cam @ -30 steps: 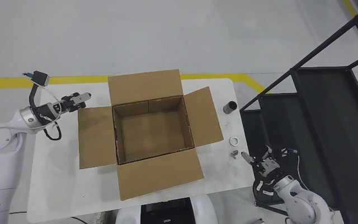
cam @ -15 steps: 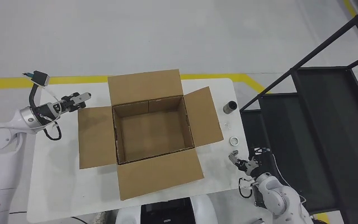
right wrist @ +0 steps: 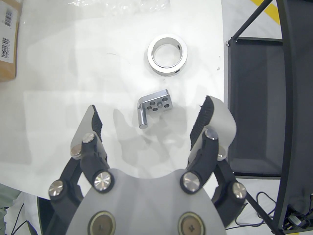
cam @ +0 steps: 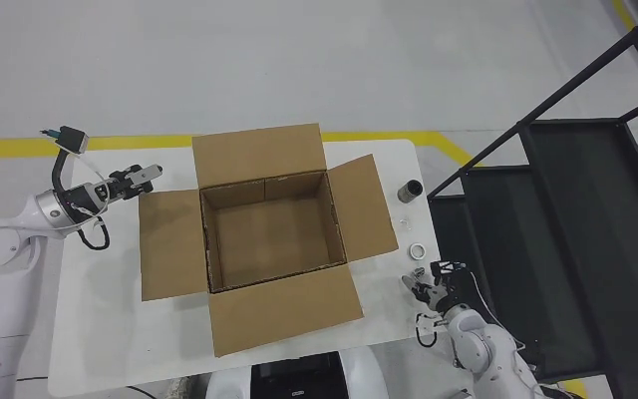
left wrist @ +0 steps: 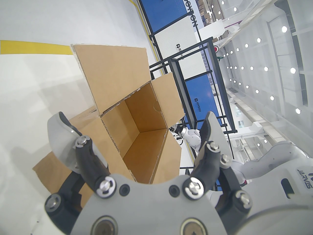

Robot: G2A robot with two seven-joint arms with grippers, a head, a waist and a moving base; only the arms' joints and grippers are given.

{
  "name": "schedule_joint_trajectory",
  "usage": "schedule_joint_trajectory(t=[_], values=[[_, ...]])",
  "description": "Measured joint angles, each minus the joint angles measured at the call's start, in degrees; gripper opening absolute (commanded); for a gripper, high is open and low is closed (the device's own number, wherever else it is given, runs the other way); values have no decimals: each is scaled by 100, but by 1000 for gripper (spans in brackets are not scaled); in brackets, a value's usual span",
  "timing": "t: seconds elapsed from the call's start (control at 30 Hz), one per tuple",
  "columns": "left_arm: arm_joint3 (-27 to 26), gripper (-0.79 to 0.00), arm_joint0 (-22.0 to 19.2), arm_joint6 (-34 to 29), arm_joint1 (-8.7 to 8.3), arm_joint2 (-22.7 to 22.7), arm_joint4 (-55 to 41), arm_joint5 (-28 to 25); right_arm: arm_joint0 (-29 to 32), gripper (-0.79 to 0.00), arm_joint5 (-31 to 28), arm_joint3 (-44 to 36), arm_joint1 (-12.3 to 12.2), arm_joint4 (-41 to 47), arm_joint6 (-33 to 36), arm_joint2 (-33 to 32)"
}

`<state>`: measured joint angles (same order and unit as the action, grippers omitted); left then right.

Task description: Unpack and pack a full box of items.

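Right tool [right wrist: 150,109] moved in over bracket [right wrist: 156,105], open box [cam: 267,192] seemingly bare

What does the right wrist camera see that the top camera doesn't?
Extra in the right wrist view: the bracket's little holes and a barcode label on the box. Extra in the top view: the whole box, open and empty, a dark cylinder, and the left gripper beside the box. In both: the ring, the bracket, the open right gripper and the white table.
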<state>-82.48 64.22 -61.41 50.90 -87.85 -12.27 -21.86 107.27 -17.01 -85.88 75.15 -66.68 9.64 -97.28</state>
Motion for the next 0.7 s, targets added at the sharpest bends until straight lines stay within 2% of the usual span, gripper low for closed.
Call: schedule_joint_trajectory(t=[0.07, 0.5, 0.7], values=[[0, 0, 0, 0, 0, 0, 0, 0, -41, -785, 18, 46, -1, 11, 5, 36], [0, 0, 0, 0, 0, 0, 0, 0, -141, -785, 82, 160, -29, -5, 21, 187], [0, 0, 0, 0, 0, 0, 0, 0, 162, -785, -227, -448, -54, 455, 49, 54]])
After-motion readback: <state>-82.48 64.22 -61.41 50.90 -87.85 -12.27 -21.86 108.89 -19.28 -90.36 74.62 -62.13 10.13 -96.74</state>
